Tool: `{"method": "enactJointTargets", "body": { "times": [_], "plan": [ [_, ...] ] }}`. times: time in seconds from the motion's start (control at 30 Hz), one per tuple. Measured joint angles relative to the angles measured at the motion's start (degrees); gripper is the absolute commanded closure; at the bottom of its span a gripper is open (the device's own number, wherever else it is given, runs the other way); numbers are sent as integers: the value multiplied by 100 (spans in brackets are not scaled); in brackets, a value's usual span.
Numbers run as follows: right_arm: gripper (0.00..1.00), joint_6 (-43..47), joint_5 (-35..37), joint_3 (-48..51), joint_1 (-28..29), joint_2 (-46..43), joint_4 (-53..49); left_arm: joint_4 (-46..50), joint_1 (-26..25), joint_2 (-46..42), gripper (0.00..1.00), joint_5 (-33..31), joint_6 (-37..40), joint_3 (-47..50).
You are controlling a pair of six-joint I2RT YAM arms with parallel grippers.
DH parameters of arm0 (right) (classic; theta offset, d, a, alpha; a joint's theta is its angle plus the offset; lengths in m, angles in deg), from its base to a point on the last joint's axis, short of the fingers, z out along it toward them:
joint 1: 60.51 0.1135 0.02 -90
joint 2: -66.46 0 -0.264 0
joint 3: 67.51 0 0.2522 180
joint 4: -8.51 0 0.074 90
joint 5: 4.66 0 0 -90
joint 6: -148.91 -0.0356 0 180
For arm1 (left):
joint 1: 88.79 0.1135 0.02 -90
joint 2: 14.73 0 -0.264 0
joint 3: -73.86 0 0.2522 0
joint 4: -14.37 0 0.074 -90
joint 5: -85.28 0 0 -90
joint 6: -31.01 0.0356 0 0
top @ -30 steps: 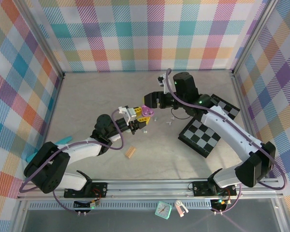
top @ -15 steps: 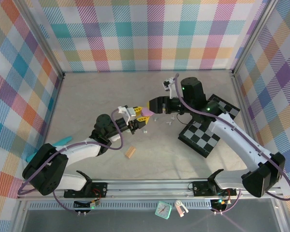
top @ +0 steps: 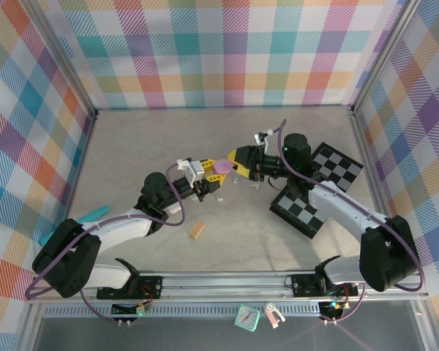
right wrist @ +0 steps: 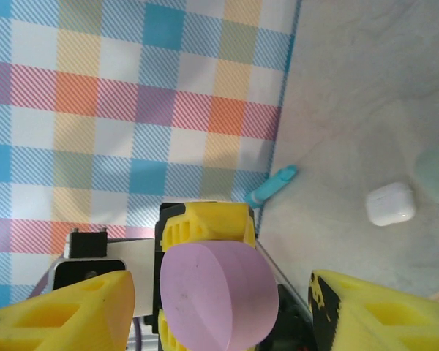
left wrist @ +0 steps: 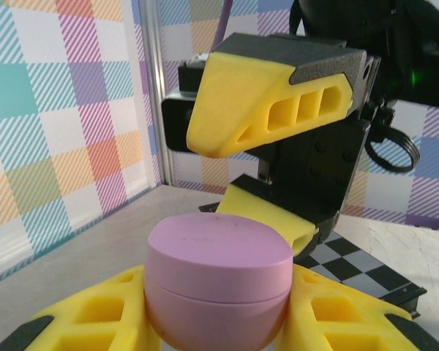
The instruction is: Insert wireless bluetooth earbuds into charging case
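Left pincer (left wrist: 216,322) clenched on the lilac round plastic charging case (top: 221,167), lid shut, above mid-tabletop | right pincer (top: 240,159) released, has rolled its wrist and closed in, straddling the case | you likely pass the case to the right pincer next, before any earbuds.

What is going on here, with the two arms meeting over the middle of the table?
The left gripper is shut on a closed purple charging case, holding it up off the table. The right gripper faces the case with its fingers open, not gripping it. A white case lies on the table further off.
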Motion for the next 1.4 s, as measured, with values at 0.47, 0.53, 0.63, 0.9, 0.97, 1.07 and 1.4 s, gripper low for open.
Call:
{"method": "enactJointTargets", "body": {
  "times": [0.47,0.53,0.63,0.9,0.97,1.07,1.4],
  "plan": [
    [62,-1161,-295,28,179,450,1364,-533,0,238,75,-109,-153,-136],
    [69,-1226,-293,28,173,461,1425,-586,0,258,75,-127,-175,-146],
    [76,-1261,-286,28,166,470,1488,-627,0,262,74,-155,-192,-151],
    [80,-887,-109,-24,164,461,966,-372,0,260,31,-229,-59,-144],
    [81,-568,37,-116,153,448,496,-205,0,216,23,-289,24,-103],
    [82,-22,354,-352,85,437,-269,138,2,-2,17,-374,133,70],
    [80,1749,1502,-1812,-92,1519,-1958,2184,7,-1322,0,-839,378,481]
  ]
}}
